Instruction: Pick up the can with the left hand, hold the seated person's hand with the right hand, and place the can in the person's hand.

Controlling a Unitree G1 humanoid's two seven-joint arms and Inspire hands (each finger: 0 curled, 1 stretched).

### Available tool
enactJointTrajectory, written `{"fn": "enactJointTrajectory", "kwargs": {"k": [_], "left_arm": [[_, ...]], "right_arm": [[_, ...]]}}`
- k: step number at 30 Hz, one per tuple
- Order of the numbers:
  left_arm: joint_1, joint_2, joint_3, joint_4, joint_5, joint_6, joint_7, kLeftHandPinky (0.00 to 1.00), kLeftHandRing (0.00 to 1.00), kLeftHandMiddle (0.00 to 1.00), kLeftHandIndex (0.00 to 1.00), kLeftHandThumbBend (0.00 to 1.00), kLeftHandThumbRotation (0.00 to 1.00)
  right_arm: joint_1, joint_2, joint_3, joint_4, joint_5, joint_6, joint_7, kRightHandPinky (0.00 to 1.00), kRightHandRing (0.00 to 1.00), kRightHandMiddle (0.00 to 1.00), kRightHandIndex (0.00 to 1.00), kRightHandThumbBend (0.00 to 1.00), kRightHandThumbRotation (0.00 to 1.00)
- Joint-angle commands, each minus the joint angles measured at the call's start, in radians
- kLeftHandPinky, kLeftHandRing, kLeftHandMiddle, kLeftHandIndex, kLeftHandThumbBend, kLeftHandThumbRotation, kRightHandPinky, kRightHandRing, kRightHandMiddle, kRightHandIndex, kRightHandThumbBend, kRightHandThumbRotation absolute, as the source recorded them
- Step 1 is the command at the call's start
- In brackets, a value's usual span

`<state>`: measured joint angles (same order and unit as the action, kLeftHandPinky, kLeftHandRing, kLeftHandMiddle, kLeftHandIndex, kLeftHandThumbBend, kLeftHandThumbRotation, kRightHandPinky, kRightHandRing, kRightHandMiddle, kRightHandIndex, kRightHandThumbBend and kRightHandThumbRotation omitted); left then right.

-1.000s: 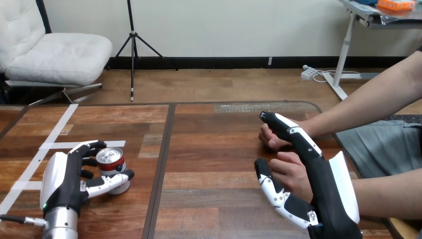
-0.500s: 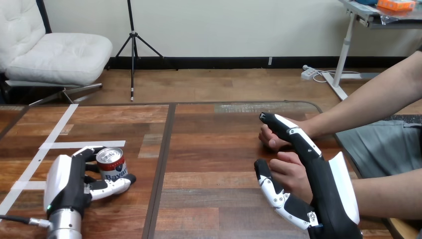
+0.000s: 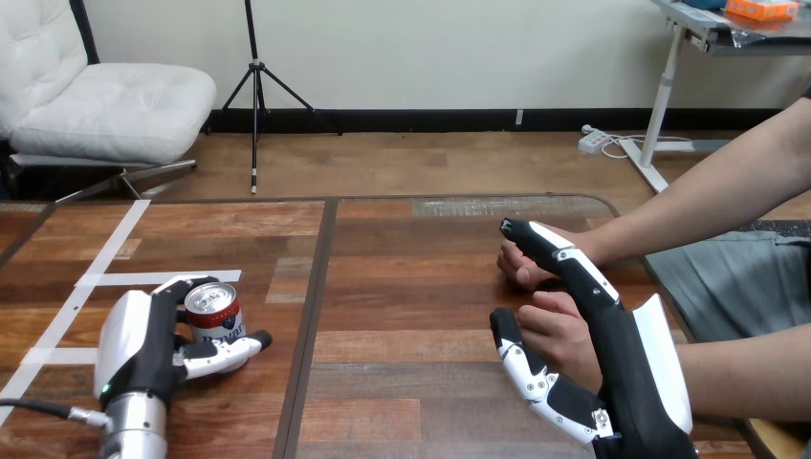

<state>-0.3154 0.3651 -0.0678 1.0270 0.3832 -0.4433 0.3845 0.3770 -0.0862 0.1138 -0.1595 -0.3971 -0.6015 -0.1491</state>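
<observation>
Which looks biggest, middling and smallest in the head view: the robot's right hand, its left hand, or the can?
1. right hand: largest, though being nearer the camera may exaggerate it
2. left hand
3. can: smallest

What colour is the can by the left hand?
The can: silver top, red band; head view.

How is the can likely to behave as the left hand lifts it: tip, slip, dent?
The can stands upright and is taller than wide, so a sideways nudge may tip it and set it rolling. Its smooth metal wall probably slips in a hard grip; the left hand curls round it, which should help. It is likely thin-walled and easily dented.
</observation>
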Motion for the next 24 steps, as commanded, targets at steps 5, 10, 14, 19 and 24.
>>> {"fn": "enactJointTrajectory", "kwargs": {"k": [5,10,14,19,24], "left_arm": [[-0.094,-0.011,-0.029,0.008,0.022,0.011,0.022,0.52,0.70,0.75,0.73,0.85,0.23],[-0.097,-0.013,-0.039,0.007,0.032,0.023,0.025,0.54,0.71,0.77,0.74,0.86,0.24],[-0.101,-0.011,-0.050,0.006,0.047,0.037,0.031,0.57,0.73,0.78,0.76,0.86,0.25],[-0.104,-0.012,-0.058,0.006,0.048,0.047,0.033,0.58,0.75,0.80,0.77,0.86,0.27],[-0.105,-0.014,-0.062,0.007,0.053,0.041,0.046,0.59,0.76,0.80,0.77,0.87,0.28]], "right_arm": [[-0.025,-0.003,-0.010,-0.058,0.006,0.005,0.001,0.85,0.85,0.84,0.82,0.26,0.00],[-0.021,-0.004,-0.012,-0.063,-0.003,0.010,-0.002,0.85,0.85,0.84,0.82,0.26,0.00],[-0.019,-0.005,-0.009,-0.065,0.007,0.010,0.003,0.83,0.84,0.84,0.82,0.26,0.01],[-0.016,-0.005,-0.008,-0.066,0.010,0.009,0.004,0.83,0.84,0.84,0.82,0.27,0.01],[-0.013,-0.006,-0.008,-0.069,0.008,0.011,0.005,0.81,0.84,0.84,0.82,0.26,0.00]]}}
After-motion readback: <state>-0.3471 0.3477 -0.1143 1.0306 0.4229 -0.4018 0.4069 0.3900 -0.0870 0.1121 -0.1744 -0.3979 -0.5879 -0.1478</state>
